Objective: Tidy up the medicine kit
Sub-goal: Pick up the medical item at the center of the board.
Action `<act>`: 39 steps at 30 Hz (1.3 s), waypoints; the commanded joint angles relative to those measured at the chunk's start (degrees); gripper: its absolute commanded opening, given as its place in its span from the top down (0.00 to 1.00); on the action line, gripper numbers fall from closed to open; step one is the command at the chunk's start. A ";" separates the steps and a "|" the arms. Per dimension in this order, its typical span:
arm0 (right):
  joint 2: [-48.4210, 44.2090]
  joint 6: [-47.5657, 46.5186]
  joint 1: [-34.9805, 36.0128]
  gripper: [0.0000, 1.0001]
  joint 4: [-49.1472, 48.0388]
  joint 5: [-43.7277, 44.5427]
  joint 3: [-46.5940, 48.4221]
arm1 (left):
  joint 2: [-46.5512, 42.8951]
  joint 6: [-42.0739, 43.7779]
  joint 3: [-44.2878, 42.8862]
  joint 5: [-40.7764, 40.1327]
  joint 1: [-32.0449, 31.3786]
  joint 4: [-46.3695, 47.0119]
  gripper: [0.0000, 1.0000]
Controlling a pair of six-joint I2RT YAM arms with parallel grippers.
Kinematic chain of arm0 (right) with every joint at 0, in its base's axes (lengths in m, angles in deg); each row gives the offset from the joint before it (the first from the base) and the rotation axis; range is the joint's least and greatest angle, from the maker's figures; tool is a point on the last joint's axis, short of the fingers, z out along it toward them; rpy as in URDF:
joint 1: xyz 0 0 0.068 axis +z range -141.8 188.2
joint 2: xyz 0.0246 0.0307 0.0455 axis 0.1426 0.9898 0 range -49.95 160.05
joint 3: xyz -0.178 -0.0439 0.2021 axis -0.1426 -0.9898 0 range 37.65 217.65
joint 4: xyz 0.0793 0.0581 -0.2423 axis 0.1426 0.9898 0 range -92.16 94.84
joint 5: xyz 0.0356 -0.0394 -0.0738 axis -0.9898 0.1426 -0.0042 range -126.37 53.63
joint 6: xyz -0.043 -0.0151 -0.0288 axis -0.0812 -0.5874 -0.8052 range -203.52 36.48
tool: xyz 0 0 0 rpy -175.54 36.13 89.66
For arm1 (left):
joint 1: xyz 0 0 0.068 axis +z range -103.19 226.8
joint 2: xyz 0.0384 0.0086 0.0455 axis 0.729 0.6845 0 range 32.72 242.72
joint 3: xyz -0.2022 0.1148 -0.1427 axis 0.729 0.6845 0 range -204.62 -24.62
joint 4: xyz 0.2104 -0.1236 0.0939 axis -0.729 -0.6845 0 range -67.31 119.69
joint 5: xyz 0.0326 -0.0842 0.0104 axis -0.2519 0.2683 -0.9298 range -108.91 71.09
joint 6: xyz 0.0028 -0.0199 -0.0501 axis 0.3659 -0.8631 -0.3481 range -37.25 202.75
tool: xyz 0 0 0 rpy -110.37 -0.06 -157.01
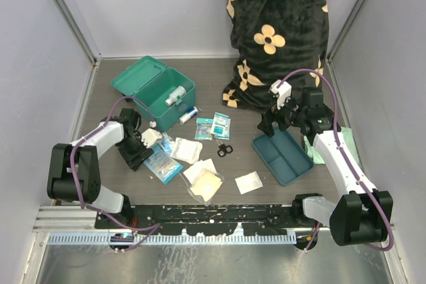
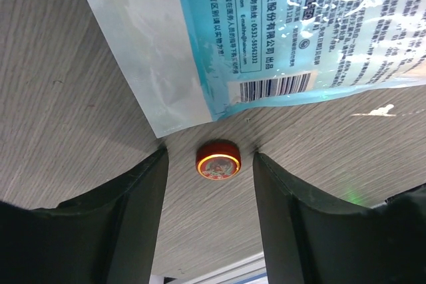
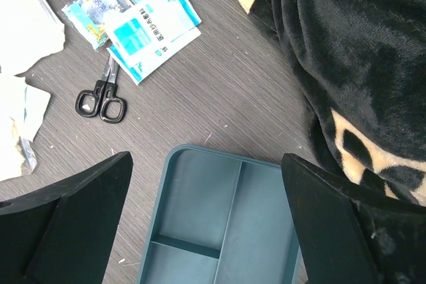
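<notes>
My left gripper (image 2: 210, 157) straddles the red tin (image 2: 217, 161), jaws apart, not touching, ready to pinch; my right gripper (image 3: 206, 163) hangs wide open, empty, over the tray (image 3: 193, 207).

"有限公司 出品" on blue packet (image 2: 299, 24)

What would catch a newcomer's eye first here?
A black blanket with cream flowers is heaped at the far right. The teal medicine kit stands open at far left, with packets and scissors strewn in front of it. In the left wrist view, a small red tin sits between the fingers of the open left gripper.
</notes>
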 commanded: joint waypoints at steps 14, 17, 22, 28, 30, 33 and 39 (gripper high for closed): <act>-1.77 -0.74 -0.12 0.00 -1.72 -1.68 -0.04 | -4.16 -2.20 3.54 -0.81 0.45 4.24 0.68; -1.63 -0.75 -0.12 0.00 -1.71 -1.65 -0.05 | -6.10 -3.10 3.59 -0.26 0.47 3.88 0.72; -1.47 -0.84 -0.14 0.00 -1.75 -1.51 -0.11 | -8.54 -4.04 1.76 1.03 0.46 0.89 0.76; -1.29 -0.93 -0.12 0.00 -1.74 -1.33 -0.11 | -11.06 -5.91 -2.18 4.14 0.37 -5.25 0.78; -1.22 -0.93 -0.12 0.00 -1.71 -1.26 -0.15 | -11.73 -6.49 -3.68 5.02 0.38 -6.90 0.78; -1.20 -0.93 -0.11 0.00 -1.71 -1.33 -0.13 | -13.84 -7.52 -6.67 6.71 0.30 -9.56 0.78; -1.27 -1.02 -0.12 0.00 -1.76 -1.20 -0.14 | -14.15 -11.23 -15.10 9.75 -0.46 -13.19 0.78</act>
